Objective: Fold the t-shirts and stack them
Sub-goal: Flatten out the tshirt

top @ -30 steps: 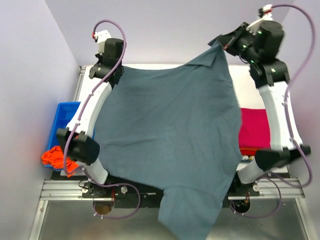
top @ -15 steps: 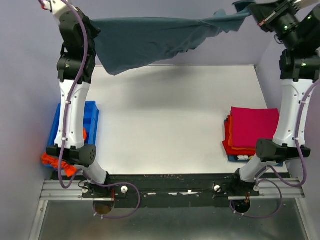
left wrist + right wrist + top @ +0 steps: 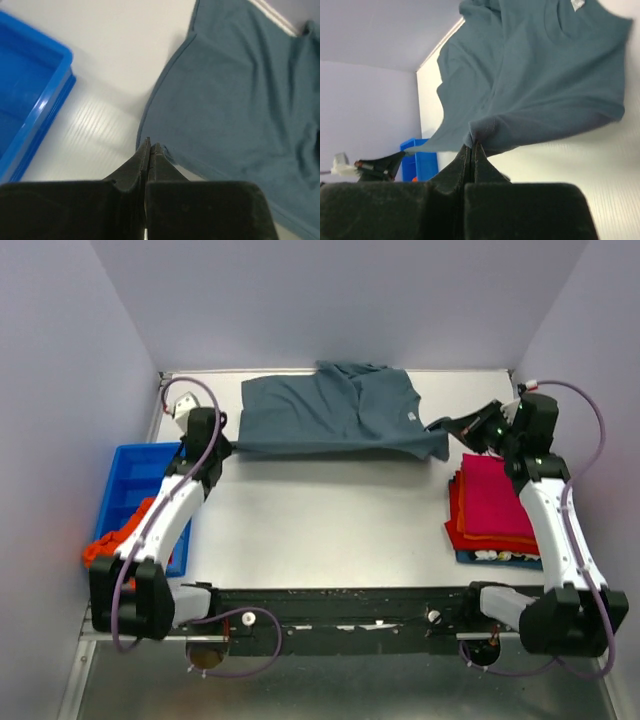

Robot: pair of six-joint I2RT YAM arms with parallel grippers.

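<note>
Step in hand: spreading of the slate grey-blue t-shirt (image 3: 330,410) flat on the desk (image 3: 330,530) ahead of the first fold. The garment lies toward 12 o'clock, with its near edge drawn taut between the two arms. The left end effector (image 3: 228,447) is closed with no gap and pinches the shirt corner at 9 o'clock. The right end effector (image 3: 447,426) is likewise fully closed on the corner at 3 o'clock. The far half is wrinkled around the collar.

Next move, as judged: lay the near edge down, smooth the cloth, release both corners, then regrip for folding.

Count:
- grey-blue shirts: one
- folded stack at 3 o'clock: one magenta shirt (image 3: 497,495) on top, with a red layer (image 3: 455,515) and an orange layer (image 3: 495,538) beneath, number of garments unclear
- orange shirt (image 3: 112,545) at the blue bin (image 3: 125,475), 9 o'clock: one
</note>
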